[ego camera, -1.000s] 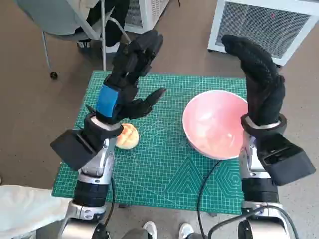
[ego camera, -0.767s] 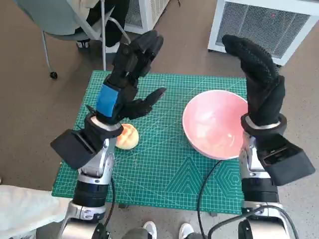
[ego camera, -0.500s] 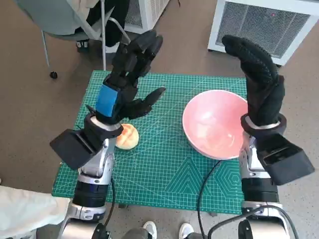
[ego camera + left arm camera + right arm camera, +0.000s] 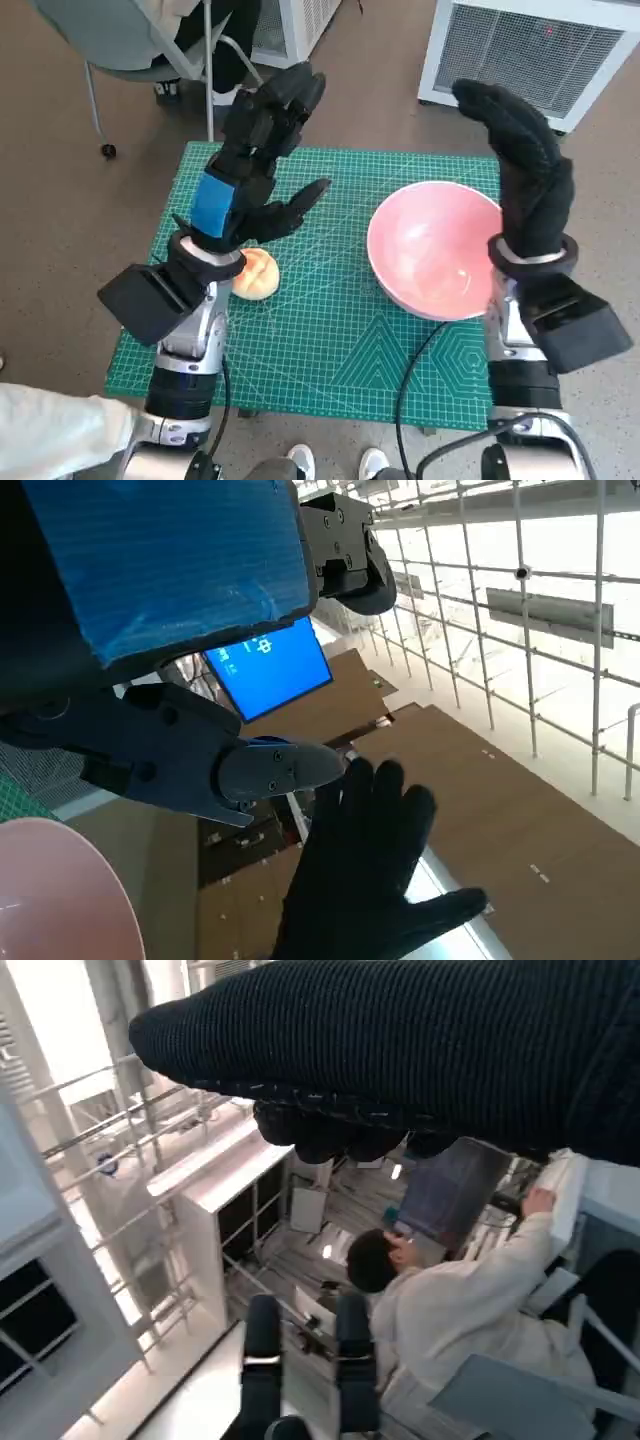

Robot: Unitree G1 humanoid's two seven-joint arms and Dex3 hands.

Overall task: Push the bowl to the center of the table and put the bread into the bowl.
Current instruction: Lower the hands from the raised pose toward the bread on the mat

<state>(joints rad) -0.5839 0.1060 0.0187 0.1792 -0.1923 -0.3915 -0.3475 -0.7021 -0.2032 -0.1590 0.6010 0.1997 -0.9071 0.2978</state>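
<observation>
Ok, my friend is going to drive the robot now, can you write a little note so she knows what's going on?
Left hand: open, raised over the table, holding nothing.
Right hand: open, raised beside the bowl, holding nothing.
Pink bowl: empty, on the right side of the green mat, not centred.
Bread: on the mat, under the left wrist.
Done: nothing.
Left: push the bowl to the centre, then put the bread in.

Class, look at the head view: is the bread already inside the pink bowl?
No, the bread lies on the green mat, apart from the bowl.
</observation>
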